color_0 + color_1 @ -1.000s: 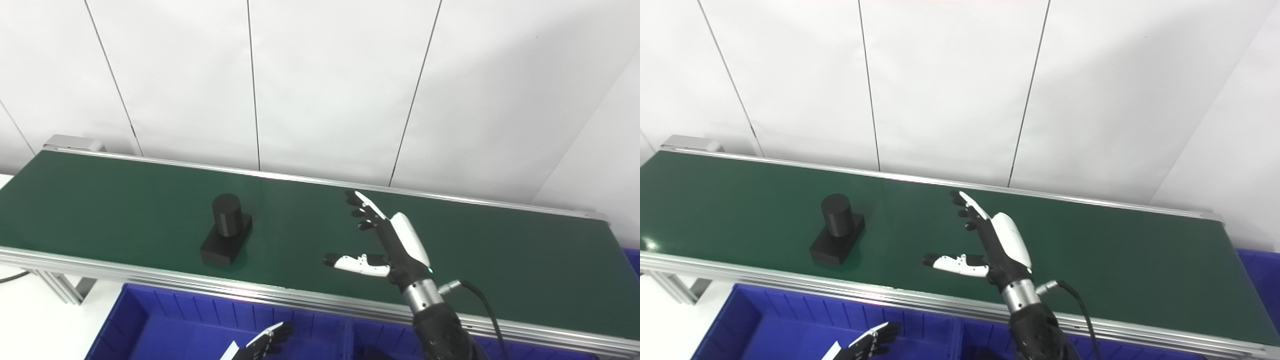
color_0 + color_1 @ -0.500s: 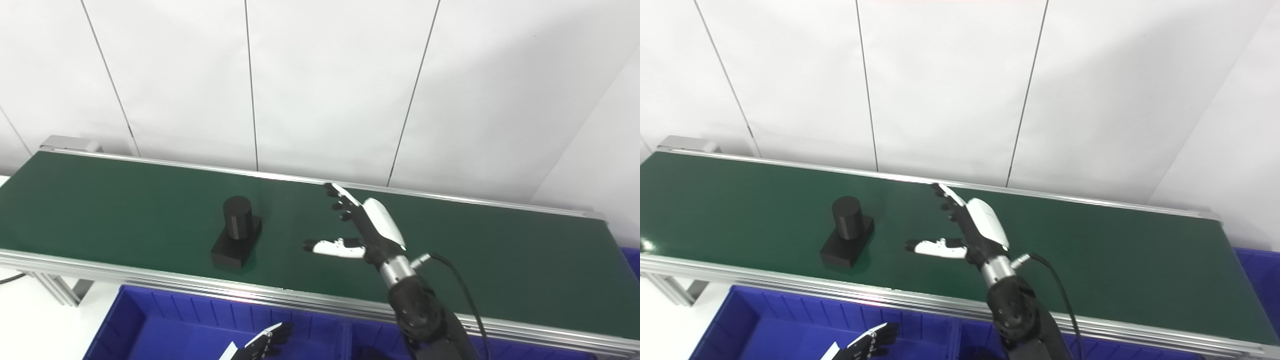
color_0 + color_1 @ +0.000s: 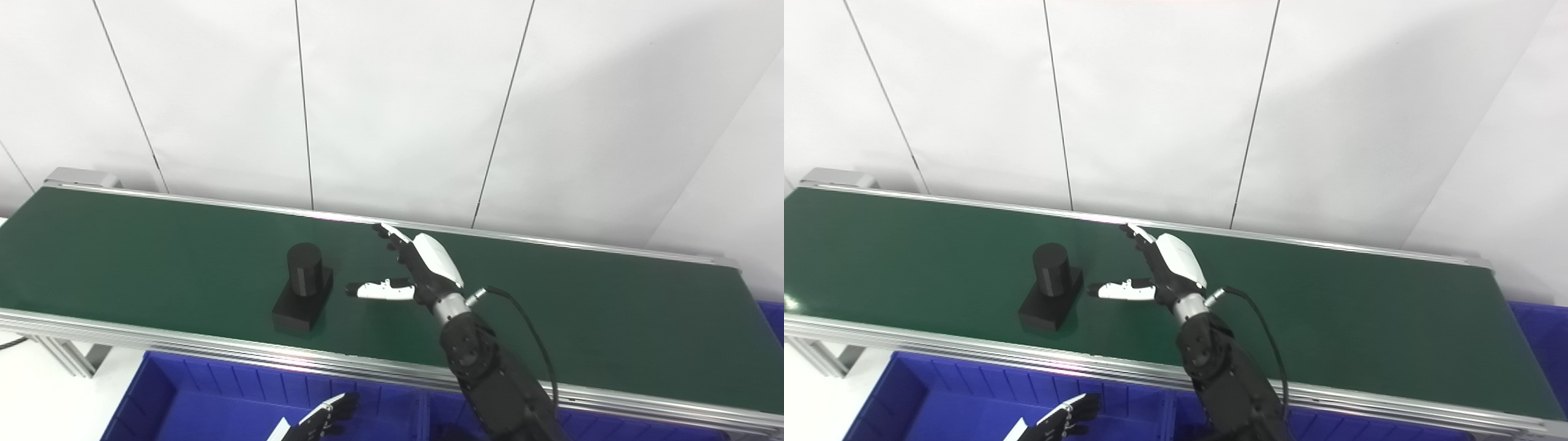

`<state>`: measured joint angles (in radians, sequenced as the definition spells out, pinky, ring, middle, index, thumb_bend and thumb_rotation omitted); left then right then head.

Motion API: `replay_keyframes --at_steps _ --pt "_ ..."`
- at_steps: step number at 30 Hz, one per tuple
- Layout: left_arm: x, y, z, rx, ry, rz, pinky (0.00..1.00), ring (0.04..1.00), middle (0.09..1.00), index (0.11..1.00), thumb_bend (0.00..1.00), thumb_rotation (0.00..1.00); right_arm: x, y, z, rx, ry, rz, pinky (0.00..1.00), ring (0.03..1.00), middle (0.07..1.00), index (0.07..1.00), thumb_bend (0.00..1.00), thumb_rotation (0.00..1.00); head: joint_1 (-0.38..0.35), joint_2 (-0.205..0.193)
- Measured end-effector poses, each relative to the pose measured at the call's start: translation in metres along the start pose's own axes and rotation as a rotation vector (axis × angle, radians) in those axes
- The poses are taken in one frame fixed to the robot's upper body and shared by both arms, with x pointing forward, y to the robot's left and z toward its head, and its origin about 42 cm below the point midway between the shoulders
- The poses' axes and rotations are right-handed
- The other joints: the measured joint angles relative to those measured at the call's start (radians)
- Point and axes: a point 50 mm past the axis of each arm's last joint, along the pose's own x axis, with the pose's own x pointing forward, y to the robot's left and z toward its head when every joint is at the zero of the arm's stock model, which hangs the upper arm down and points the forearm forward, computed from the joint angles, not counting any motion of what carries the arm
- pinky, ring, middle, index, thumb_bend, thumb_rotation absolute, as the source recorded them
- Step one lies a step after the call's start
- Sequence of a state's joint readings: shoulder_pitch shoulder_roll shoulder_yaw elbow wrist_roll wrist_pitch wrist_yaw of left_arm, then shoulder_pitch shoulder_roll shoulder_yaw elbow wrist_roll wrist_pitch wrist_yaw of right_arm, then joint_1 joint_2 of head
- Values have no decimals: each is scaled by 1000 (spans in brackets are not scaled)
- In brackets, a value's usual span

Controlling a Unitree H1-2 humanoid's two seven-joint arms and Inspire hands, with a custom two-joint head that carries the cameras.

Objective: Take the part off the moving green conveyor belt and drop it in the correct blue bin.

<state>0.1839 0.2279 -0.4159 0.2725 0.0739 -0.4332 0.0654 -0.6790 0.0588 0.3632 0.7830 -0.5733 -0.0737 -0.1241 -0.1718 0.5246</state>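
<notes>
The black part (image 3: 302, 295) sits on the green belt (image 3: 153, 257), not yet picked. The right robot hand (image 3: 409, 277) hovers just beside it, fingers spread, empty. Grasping and dropping into the blue bin (image 3: 202, 404) remain.

- Left hand (image 3: 321, 419): bottom edge of frame cuts it off; only the fingers (image 3: 1072, 413) and part of the back show. Arm out of view. Open or closed: cannot tell.
- Blue bin (image 3: 202, 398): lower part cut by bottom edge; floor mostly out of view.
- Dark thing at bottom centre, right of the bin divider (image 3: 422, 410): mostly cut off by bottom edge, identity unclear.
- Conveyor belt (image 3: 906, 245): left end runs past the left edge in the right eye view.
- Second blue bin (image 3: 1540, 331): only a corner shows at right edge.
- Part (image 3: 303, 294): far-side base face hidden by its own cylinder.
</notes>
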Motion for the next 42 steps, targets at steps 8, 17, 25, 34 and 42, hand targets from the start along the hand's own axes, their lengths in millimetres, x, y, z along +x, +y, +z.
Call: replay_keyframes --at_steps 8,17,25,34,42 --pt "0 -3 1 -2 -3 -8 822 865 874 862 917 455 20 15 2 -73 17 51 727 825 878 906 923 552 14 3" --pt "-2 -8 2 0 -5 -2 809 863 880 871 925 492 29 28 11 -104 18 90 778 858 901 916 958 591 28 9" --pt "-5 -9 0 -4 1 0 813 864 883 876 945 504 28 43 11 -116 40 137 770 848 894 911 977 569 43 14" --pt "-11 -7 -1 -2 9 3 827 874 890 881 940 502 27 55 22 -107 26 83 564 666 733 763 764 155 48 25" --pt "-14 -6 2 -3 1 5 841 871 886 878 942 494 22 57 21 -23 -6 -49 239 412 502 494 515 0 41 34"
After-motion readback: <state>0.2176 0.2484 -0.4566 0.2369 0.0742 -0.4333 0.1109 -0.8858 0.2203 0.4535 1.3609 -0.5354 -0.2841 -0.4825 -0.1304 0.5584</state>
